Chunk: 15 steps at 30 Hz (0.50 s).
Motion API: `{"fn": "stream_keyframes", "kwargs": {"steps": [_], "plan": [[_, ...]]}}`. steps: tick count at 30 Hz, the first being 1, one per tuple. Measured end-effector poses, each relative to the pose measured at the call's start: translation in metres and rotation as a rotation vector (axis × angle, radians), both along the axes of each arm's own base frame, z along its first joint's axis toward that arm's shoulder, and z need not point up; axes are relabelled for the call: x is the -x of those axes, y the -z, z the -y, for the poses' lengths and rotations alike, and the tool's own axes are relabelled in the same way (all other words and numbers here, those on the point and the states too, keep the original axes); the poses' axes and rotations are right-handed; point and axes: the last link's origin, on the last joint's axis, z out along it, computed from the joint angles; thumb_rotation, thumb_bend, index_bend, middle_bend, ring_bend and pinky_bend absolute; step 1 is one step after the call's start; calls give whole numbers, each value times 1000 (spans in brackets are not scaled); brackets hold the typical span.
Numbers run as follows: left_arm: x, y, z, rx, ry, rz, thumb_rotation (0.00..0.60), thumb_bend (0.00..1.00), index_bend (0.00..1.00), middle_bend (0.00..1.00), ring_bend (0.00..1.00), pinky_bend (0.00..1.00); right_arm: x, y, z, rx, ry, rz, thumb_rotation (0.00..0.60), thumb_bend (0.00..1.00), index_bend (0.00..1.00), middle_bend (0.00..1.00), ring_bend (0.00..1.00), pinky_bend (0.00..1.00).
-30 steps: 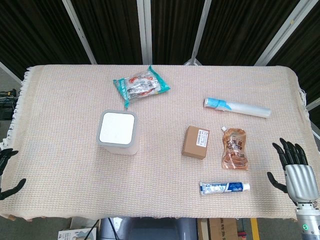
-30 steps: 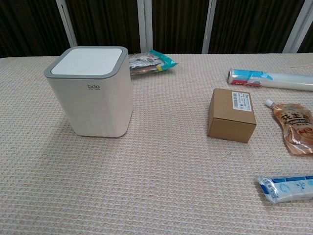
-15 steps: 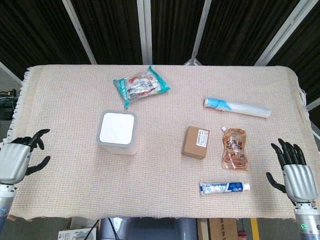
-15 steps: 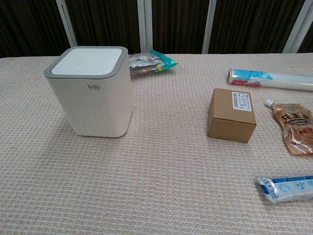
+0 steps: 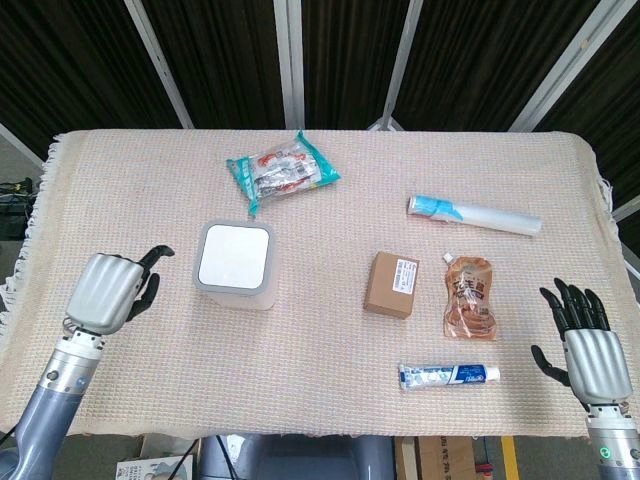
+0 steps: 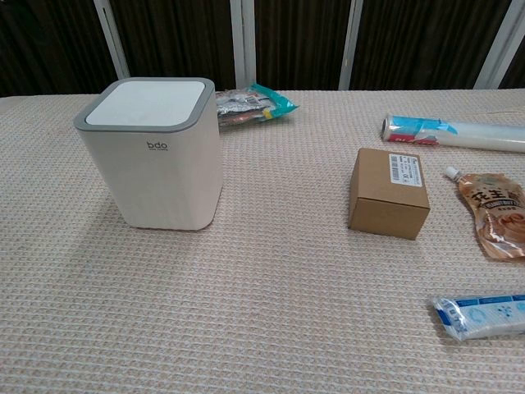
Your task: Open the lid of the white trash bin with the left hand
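Observation:
The white trash bin (image 5: 236, 265) (image 6: 152, 154) stands left of the table's middle, its flat lid (image 5: 234, 256) (image 6: 147, 102) with a grey rim closed. My left hand (image 5: 110, 289) hovers over the cloth a short way left of the bin, back of the hand up, fingers curled nearly closed and pointing toward the bin, holding nothing and not touching it. My right hand (image 5: 584, 340) is at the table's front right edge, fingers spread and empty. Neither hand shows in the chest view.
A teal snack bag (image 5: 281, 171) lies behind the bin. To its right are a cardboard box (image 5: 392, 284), an orange pouch (image 5: 469, 296), a toothpaste tube (image 5: 449, 375) and a plastic-wrap roll (image 5: 474, 214). The woven cloth (image 5: 330, 400) covers the table.
My left hand has risen from the front left edge and moved right toward the bin. The right hand has barely moved. The bin's lid is still closed.

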Motion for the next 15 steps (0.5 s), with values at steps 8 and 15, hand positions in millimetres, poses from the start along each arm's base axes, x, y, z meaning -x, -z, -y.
{"fn": "stream_keyframes", "kwargs": {"steps": [8, 15], "plan": [[-30, 21, -11, 93, -10, -36, 600, 766, 342, 916, 881, 797, 0, 0, 0, 10, 7, -3, 600, 303, 117, 14, 27, 23], [-45, 34, -12, 139, -1, -38, 600, 765, 342, 917, 883, 798, 0, -2, 0, 20, 11, 10, 600, 304, 117, 14, 27, 23]]}}
